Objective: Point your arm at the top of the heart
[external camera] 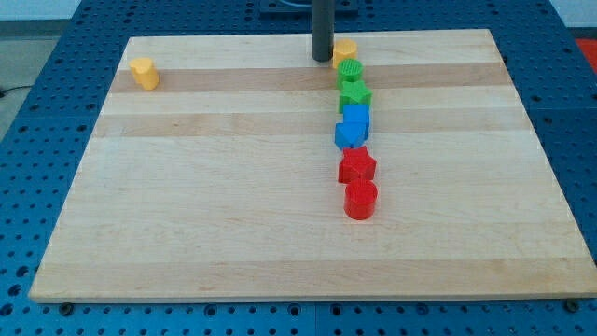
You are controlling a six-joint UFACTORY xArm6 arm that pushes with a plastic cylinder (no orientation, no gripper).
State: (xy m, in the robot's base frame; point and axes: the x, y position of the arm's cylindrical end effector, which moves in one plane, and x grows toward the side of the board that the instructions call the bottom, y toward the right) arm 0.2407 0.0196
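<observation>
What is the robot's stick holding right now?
My tip: no gripper, holding nothing; it rests near the view's top, just left of the yellow block heading the line of blocks.

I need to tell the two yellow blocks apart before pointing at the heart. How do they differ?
The yellow block near my tip sits at the view's top, heading the column of blocks, partly hidden by the rod; the other yellow block stands alone at the view's left, fully visible. The first adjoins the green round block; the second touches nothing. Both are yellow and small; their shapes are unclear.

The wooden board point(233, 215) carries a column of yellow, green, blue and red blocks, plus a lone yellow block point(144, 73) at the view's top left.
</observation>
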